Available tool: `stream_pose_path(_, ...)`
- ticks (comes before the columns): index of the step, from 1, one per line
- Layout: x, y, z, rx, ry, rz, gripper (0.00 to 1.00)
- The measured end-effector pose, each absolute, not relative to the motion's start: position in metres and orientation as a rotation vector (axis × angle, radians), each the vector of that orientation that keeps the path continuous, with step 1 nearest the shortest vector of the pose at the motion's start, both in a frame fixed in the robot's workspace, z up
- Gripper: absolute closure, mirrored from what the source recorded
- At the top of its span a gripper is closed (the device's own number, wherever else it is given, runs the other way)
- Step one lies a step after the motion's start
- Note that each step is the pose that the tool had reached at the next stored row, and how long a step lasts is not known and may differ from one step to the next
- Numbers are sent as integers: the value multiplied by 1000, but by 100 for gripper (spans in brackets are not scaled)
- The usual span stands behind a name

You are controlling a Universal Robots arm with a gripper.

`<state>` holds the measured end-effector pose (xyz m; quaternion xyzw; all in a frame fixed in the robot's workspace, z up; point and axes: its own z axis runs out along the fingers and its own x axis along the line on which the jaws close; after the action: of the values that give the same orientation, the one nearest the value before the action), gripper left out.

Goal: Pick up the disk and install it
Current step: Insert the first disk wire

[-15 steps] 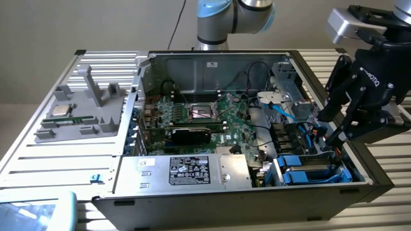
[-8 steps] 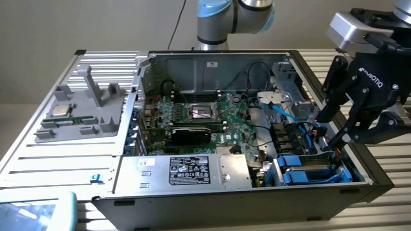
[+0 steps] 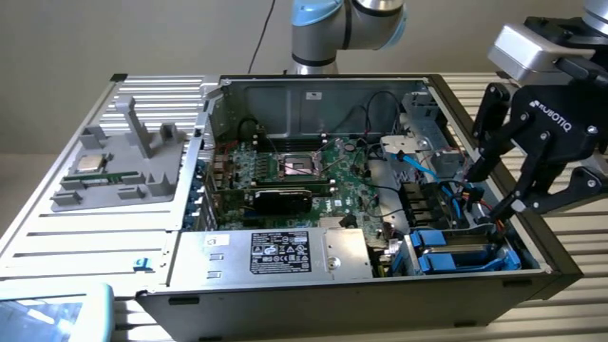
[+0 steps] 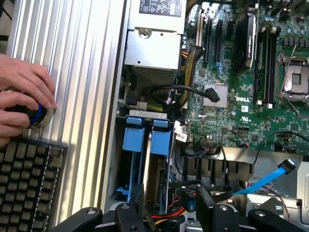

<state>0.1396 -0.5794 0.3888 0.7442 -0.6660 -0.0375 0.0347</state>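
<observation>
Slatted aluminium table (image 3: 579,242) carries an open computer case (image 3: 285,313), its green board (image 3: 314,171) and wiring laid bare. The claw (image 3: 489,194) hangs at the case's edge on the exterior view's right, just above the corner where the drive slots sit. Its fingers are spread, with nothing pinched between them.

Two blue-framed carriers stand side by side in that corner. I take the one showing grey metal to be the disk (image 4: 159,159). It stands in its slot directly under the claw (image 4: 170,193), apart from the fingers. Whether it is pushed fully home I cannot tell.

I judge the work to be at the slot itself, with the disk in the case and not in the claw's grip. Any move here calls for a straight line along the slot. It must also keep clear of the black cables (image 4: 169,92) and the blue ribbon cable (image 4: 270,176) close by.
</observation>
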Motion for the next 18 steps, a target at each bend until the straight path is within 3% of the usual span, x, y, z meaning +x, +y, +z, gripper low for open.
stream_pose_path(18, 141, -581, 387, 2521, -1797, -128, 45)
